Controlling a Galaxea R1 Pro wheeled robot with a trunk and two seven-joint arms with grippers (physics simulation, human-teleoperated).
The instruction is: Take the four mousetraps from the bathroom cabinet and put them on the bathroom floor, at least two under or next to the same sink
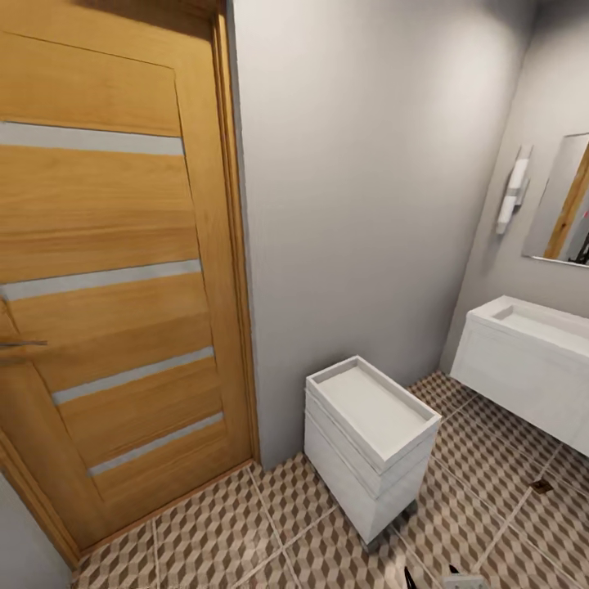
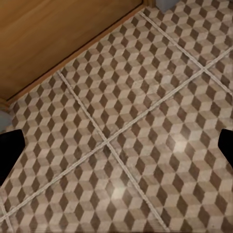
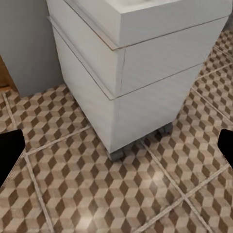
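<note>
Head view with both wrist views, taken during the search stage. Facing a corner of the bathroom, with the brown, beige and white cube-patterned bathroom floor [image 1: 311, 523] spreading from 6 toward 4 o'clock. Holding the left gripper [image 2: 116, 148] wide apart, its dark fingertips [image 2: 9, 150] hanging over bare tiles near the foot of the tall orange-brown wooden door with pale horizontal strips [image 1: 106, 270]. Holding the right gripper [image 3: 116, 148] equally wide and carrying nothing, pointing at the base of the white tray-topped drawer unit [image 3: 141, 82]. Unable to tell from here where the mousetraps or the long low cabinet are lying.

Doing this step well, by judgement: turning the base slowly to sweep the room for the orange-brown chest, and avoiding confusing it with the white unit. Noting the white rectangular wall-hung sink [image 1: 532, 360] at 3 o'clock as the later drop site, with open floor running beneath it.

Surroundings: plain grey wall [image 1: 352, 180] filling 12 o'clock; frameless mirror [image 1: 564, 204] and white wall lamp [image 1: 514, 192] at 2 o'clock; small dark floor drain [image 1: 541, 485] at 4 o'clock.

Obstacles: drawer unit standing at 5 o'clock on small castors, just beside the right arm, probably narrowing the passage toward the sink and calling for a wide swing around it.
</note>
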